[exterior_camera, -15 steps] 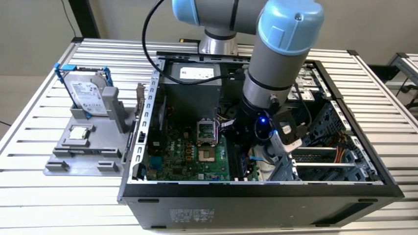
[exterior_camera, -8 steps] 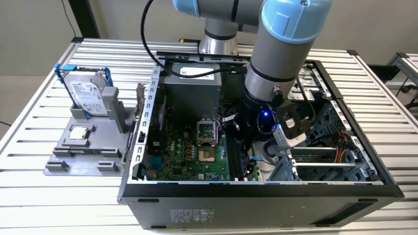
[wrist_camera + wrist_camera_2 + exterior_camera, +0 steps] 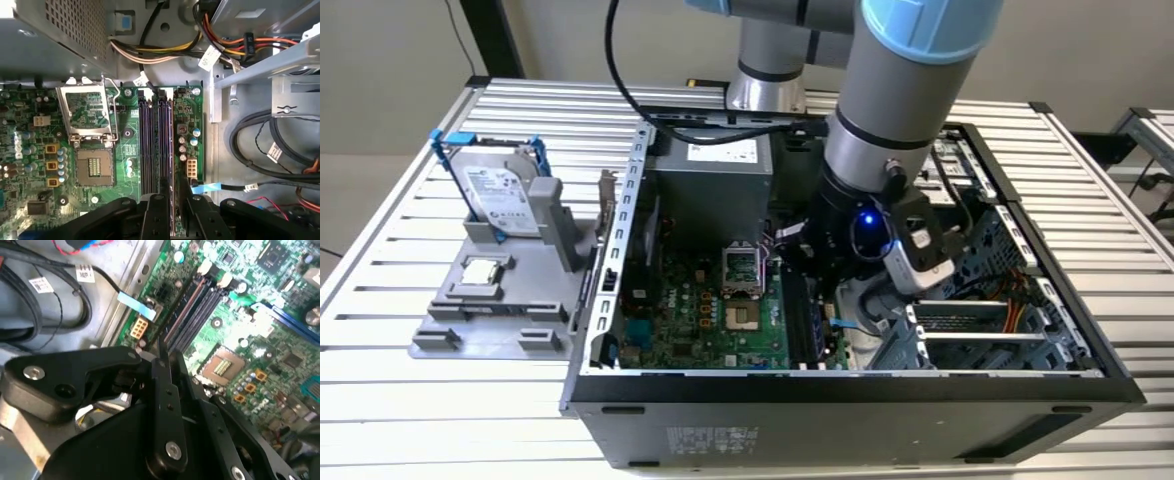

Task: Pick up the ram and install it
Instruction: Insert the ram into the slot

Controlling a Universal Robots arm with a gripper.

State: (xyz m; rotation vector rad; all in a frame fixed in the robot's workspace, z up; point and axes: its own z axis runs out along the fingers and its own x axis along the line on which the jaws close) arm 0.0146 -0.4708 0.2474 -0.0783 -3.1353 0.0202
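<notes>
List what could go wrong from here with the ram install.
The black gripper holds the thin dark ram stick edge-on over closely packed long dark memory slots; it could seat skewed or in the wrong one. The blue-tagged black cable beside the gripper might snag. The open square CPU socket lies nearby, exposed.

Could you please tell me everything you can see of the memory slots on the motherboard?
The memory slots are four long, narrow, dark plastic channels lying flat and parallel on the green motherboard, grouped in two pairs. They sit beside the open CPU socket, near the board's edge. In the second wrist view, pale latches show at one end. The one farthest from the CPU socket has a ram stick in it; the others look empty where visible. The end effector hangs over one end.
</notes>
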